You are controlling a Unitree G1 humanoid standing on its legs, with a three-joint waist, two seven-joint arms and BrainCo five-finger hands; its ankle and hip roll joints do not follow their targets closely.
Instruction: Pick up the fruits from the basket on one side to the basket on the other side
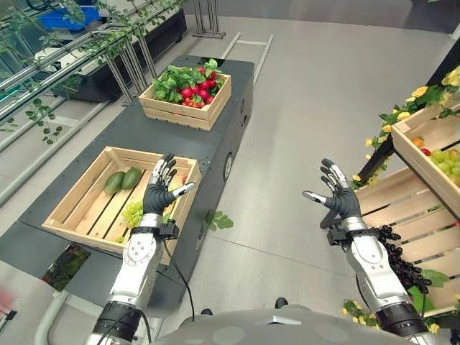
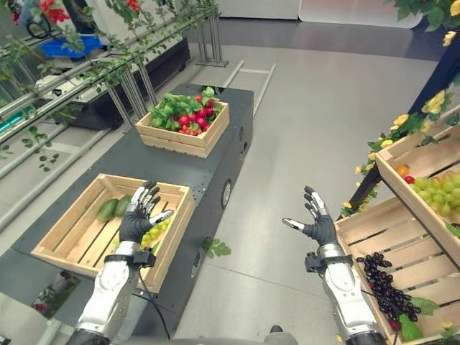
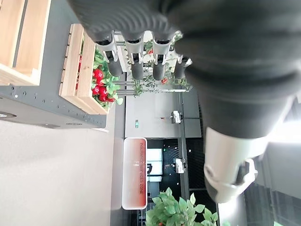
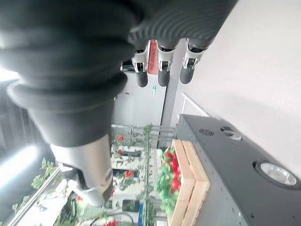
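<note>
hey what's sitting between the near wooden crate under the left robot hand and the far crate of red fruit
Nothing: both eye views show bare dark platform top between the near crate and the far crate. The left robot hand hovers open over the near one.

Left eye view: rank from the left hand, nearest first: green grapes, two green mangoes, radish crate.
From the left hand:
1. Green grapes, in the near wooden crate, just beside the wrist.
2. Two green mangoes, same crate, further to the robot's left.
3. Radish crate, at the far end of the dark platform.
</note>
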